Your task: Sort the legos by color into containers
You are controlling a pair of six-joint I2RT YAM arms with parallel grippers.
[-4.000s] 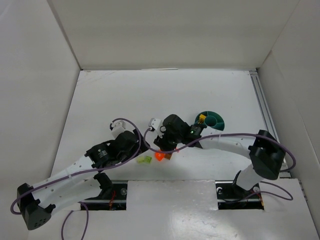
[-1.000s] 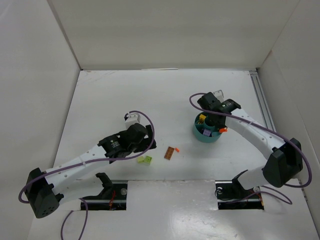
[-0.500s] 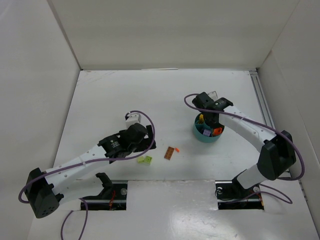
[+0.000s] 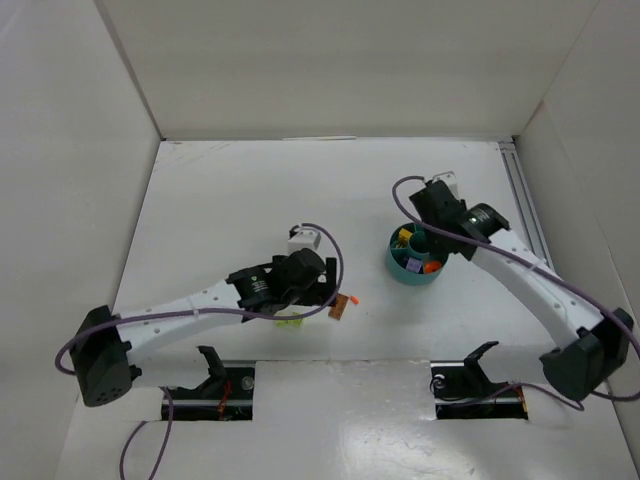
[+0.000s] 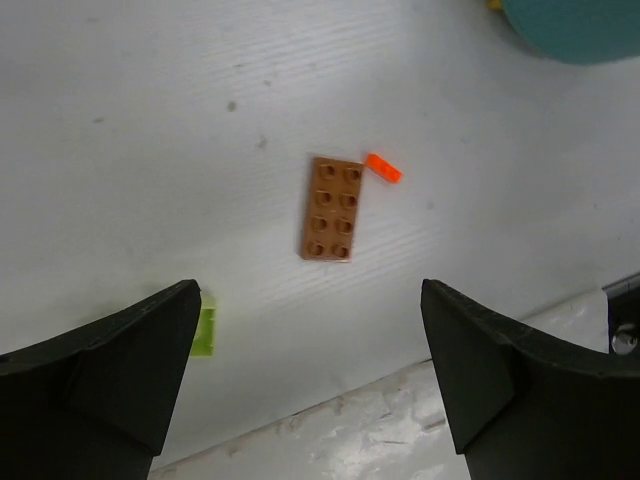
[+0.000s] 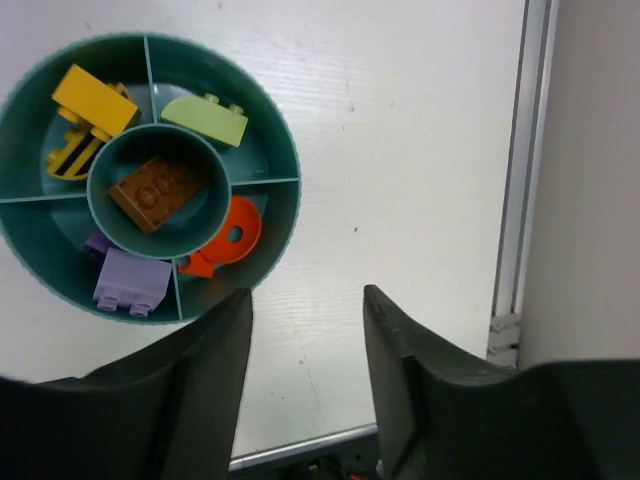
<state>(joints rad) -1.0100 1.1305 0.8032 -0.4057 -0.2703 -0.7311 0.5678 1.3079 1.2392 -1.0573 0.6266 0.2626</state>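
The left claw (image 5: 308, 300) hangs wide open and empty just above the brown brick (image 5: 332, 208) on the worktop (image 5: 150, 120). The brick lies longways between the two fingers, so they would squeeze its thin way. A tiny orange piece (image 5: 383, 168) touches its corner. The right claw (image 6: 305, 300), open and empty, hangs far off by the teal bowl (image 6: 40, 240), so I think the left arm should grab the brick.

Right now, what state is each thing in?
left tool: open, empty
right tool: open, empty
teal bowl: upright, partly filled
brown plate: lying flat on the table, unsorted
small orange piece: loose, at the plate's corner
loose lime brick: unsorted
round orange piece: inside the bowl
brown brick: in the bowl's centre
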